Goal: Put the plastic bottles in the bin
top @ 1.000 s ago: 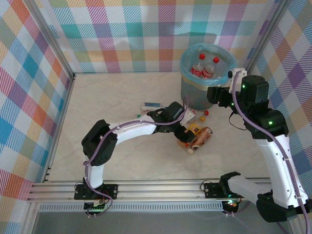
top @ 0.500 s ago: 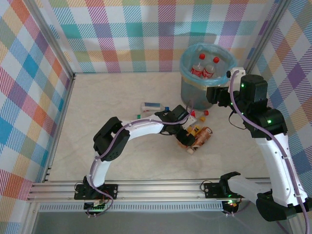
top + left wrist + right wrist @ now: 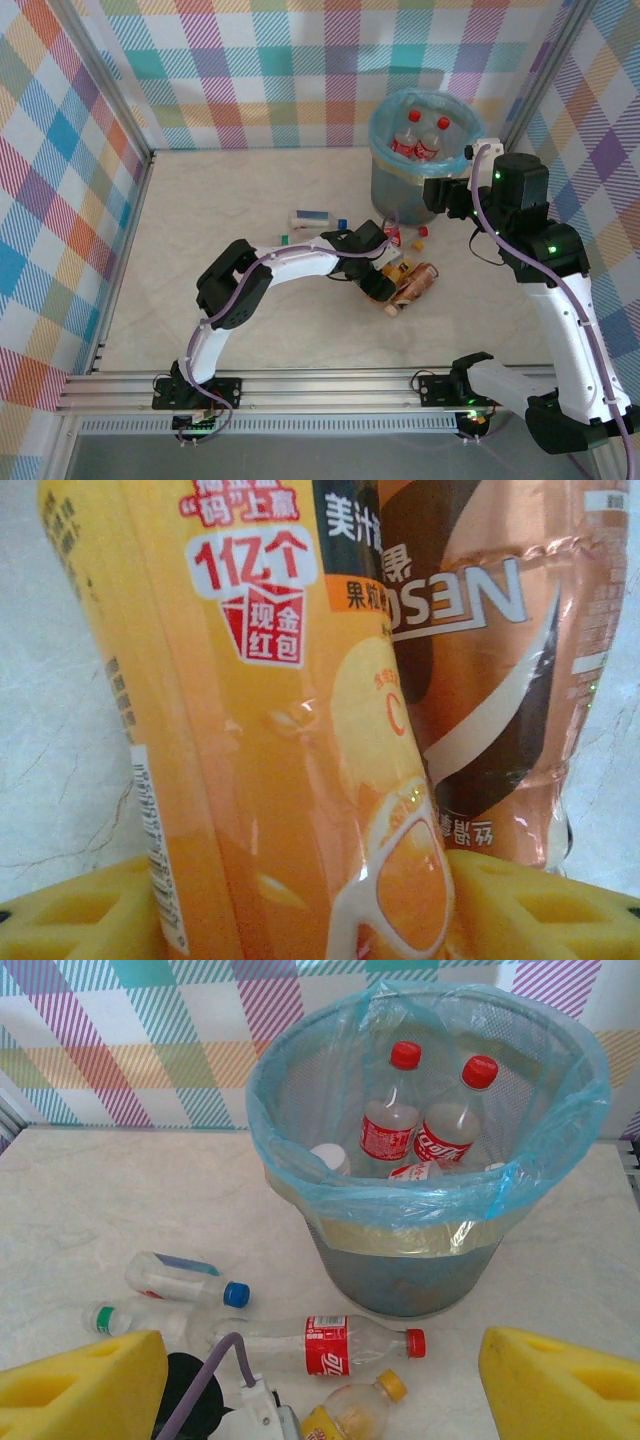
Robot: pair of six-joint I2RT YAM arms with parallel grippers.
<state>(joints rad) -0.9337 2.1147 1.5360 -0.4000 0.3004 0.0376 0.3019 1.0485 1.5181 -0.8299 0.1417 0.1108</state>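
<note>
- Desk [image 3: 250, 200]: pale and marbled, beneath both tools.
- Bin [image 3: 420, 1250]: straight ahead of the right tool [image 3: 320, 1360], whose fingers stand wide apart around nothing; two red-capped bottles [image 3: 388, 1125] stand inside.
- Left tool [image 3: 305, 900]: clamped on an orange bottle [image 3: 260, 730], with a brown bottle [image 3: 480, 680] pressed against it.
- Red-label bottle [image 3: 330, 1343]: lies between the right tool and the bin.
- Blue-capped bottle [image 3: 180, 1280] and green-capped bottle [image 3: 110, 1317]: beside it, farther from the bin.

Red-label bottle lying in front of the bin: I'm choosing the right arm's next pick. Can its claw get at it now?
Probably yes. The right claw hangs open and empty facing the red-label bottle, which lies clear of the bin, though the left arm sits close beside.
</note>
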